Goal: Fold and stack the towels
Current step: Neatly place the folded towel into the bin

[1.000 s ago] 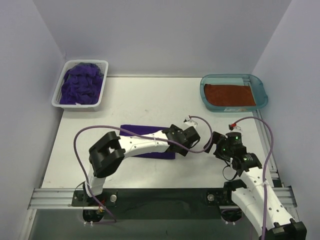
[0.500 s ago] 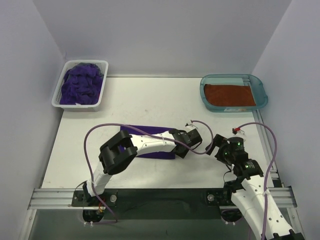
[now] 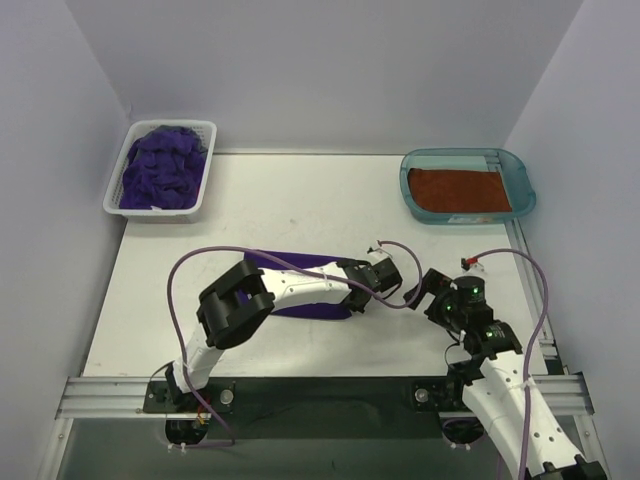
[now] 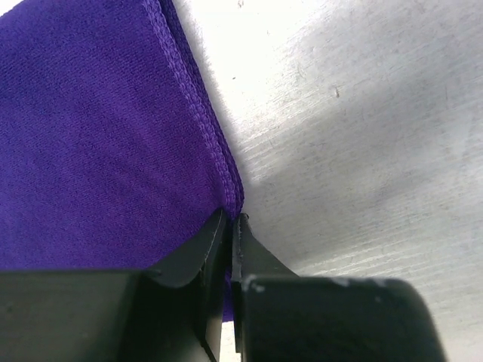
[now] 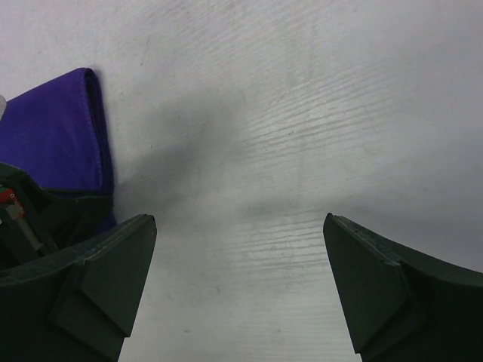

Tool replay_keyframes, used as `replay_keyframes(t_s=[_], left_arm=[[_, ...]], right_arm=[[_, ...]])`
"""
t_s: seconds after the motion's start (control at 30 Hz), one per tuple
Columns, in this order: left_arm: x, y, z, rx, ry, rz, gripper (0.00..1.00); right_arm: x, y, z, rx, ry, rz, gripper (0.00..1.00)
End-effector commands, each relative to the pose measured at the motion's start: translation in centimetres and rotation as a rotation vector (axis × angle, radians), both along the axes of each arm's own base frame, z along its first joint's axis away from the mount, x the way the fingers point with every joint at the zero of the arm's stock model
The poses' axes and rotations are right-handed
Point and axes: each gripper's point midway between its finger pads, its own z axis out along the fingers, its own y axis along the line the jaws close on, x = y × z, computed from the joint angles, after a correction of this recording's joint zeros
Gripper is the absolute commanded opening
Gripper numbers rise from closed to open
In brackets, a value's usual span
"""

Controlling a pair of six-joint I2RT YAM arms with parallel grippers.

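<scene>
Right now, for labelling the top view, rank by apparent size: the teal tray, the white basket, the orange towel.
Largest: teal tray and white basket, about alike, so unranked.
Smallest: orange towel, lying inside the tray.

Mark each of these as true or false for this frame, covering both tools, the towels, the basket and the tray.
1. The left tool is shut on the edge of the folded towel. True.
2. The right tool grips a towel. False: it is open over bare table and holds nothing.
3. The orange towel lies in the basket. False: it lies in the tray; the basket holds purple towels.
4. The folded towel lies on the table, outside both the basket and the tray. True.
</scene>
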Motion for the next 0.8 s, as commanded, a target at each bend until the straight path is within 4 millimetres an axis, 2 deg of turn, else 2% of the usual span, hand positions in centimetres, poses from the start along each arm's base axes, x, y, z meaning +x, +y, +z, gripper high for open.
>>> replay_keyframes(t_s=[0.0, 0.13, 0.17, 0.27, 0.43, 0.47, 0.53, 0.57, 0.63, 0.67, 0.73, 0.77], left_arm=[[-1.5, 3.1, -2.0, 0.077, 0.086, 0.024, 0.0], [-1.4, 1.9, 0.4, -0.061, 0.082, 0.011, 0.0], [-1.3, 1.6, 1.5, -0.097, 0.072, 0.008, 0.0], [-1.3, 1.0, 3.0, -0.165, 0.066, -0.002, 0.0], [-0.8, 0.8, 4.1, -0.241, 0.067, 0.006, 0.0], [-0.8, 0.9, 4.3, -0.25, 0.068, 0.008, 0.0], [-0.5, 1.0, 4.4, -0.261, 0.067, 0.017, 0.0], [-0.4, 1.1, 4.5, -0.263, 0.066, 0.019, 0.0], [-0.5, 0.9, 4.6, -0.272, 0.073, 0.017, 0.0], [-0.5, 0.8, 4.7, -0.274, 0.072, 0.015, 0.0], [-0.5, 0.7, 4.8, -0.282, 0.072, 0.014, 0.0], [-0.3, 0.6, 5.1, -0.288, 0.067, 0.016, 0.0]], right_arm=[[1.3, 2.5, 0.8, 0.146, -0.058, 0.038, 0.99], [2.0, 5.4, 0.8, 0.341, -0.04, 0.055, 0.99], [2.2, 5.7, 0.2, 0.364, -0.014, 0.043, 0.99], [3.2, 6.3, 0.1, 0.463, -0.007, -0.028, 0.99], [5.3, 7.4, 0.5, 0.527, -0.028, -0.062, 0.99], [5.4, 7.6, -0.4, 0.519, 0.003, -0.071, 0.99], [5.8, 8.7, -0.4, 0.529, -0.002, -0.054, 0.99], [5.6, 9.0, -1.6, 0.532, 0.041, -0.078, 0.98], [5.7, 10.3, -2.0, 0.533, 0.04, -0.066, 0.97], [5.5, 10.7, -3.2, 0.534, 0.085, -0.084, 0.97], [5.4, 12.1, -3.5, 0.559, 0.097, -0.063, 0.96], [4.9, 12.5, -4.7, 0.565, 0.144, -0.08, 0.95]])
